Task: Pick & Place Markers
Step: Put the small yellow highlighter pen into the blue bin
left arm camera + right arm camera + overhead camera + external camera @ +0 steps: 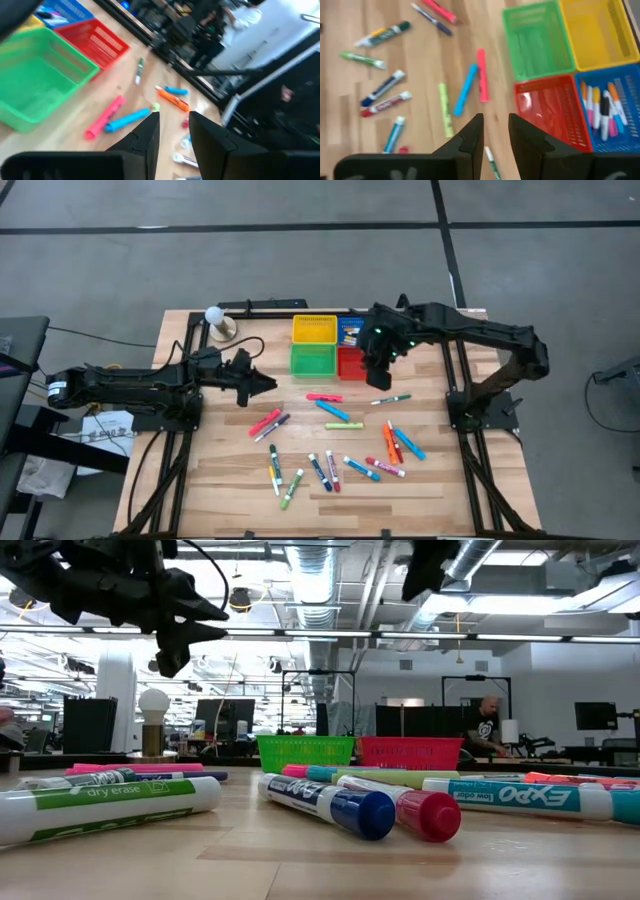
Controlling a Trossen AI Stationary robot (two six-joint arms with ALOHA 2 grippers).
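Markers (333, 411) in pink, blue, green, orange and purple lie scattered flat on the wooden table, between the baskets and the near edge. Several more lie inside the blue basket (610, 107). My left gripper (268, 385) hovers above the table, left of the green basket (313, 360), open by a small gap and holding nothing (174, 117). My right gripper (378, 378) hangs in the air beside the red basket (352, 363), also open by a small gap and empty (495, 120). A green-and-white marker (492, 160) lies under it.
Yellow (314, 329), blue, green and red mesh baskets stand in a square block at the table's far middle. A small lamp with a round white bulb (216, 320) stands at the far left corner. A person (487, 725) is in the room behind.
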